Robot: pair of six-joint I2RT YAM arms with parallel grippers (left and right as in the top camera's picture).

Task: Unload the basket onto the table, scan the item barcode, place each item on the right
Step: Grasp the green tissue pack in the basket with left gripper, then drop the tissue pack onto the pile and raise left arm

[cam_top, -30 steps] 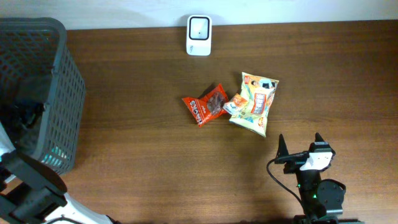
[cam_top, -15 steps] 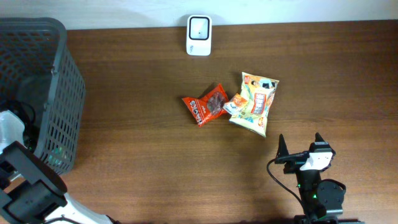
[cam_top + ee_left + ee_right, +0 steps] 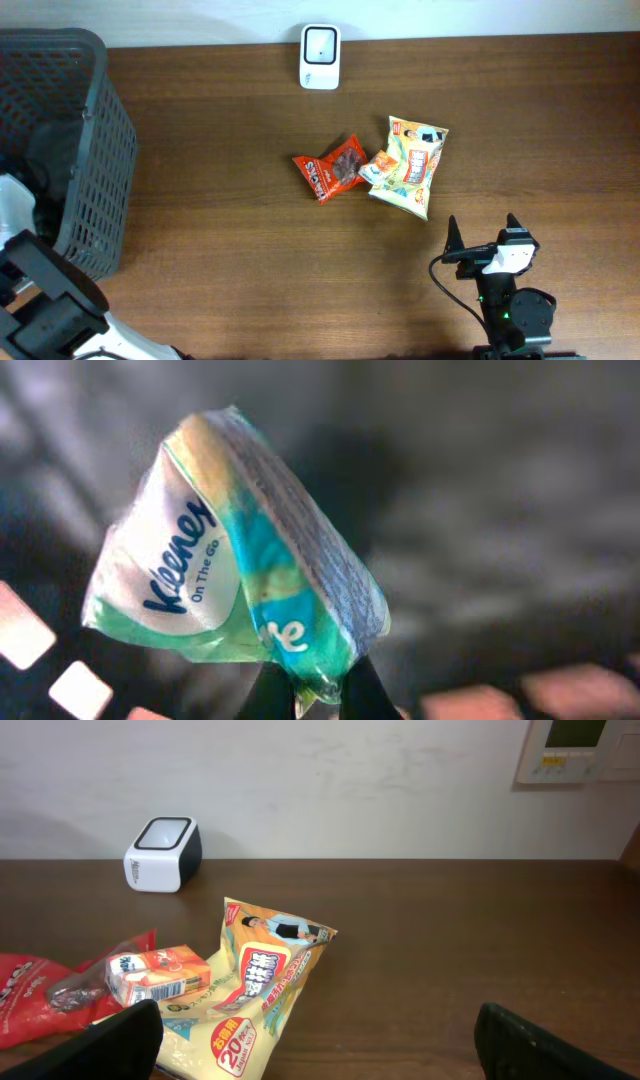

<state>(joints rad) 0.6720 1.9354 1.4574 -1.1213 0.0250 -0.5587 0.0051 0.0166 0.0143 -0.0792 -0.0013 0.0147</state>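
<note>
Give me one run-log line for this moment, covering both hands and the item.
left hand: shut on Kleenex pack, inside basket | right hand: open, empty | scanner: no item at it yet

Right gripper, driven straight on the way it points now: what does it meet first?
Probably the yellow snack bag: it lies just ahead of the right gripper, slightly off-centre between the open fingers. Depth is unclear, so it might skim past.

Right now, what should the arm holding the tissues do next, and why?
Probably lift straight up: the left gripper is shut on a corner of the Kleenex pack, basket walls stand around it, and the barcode scanner sits far across the table.
</note>
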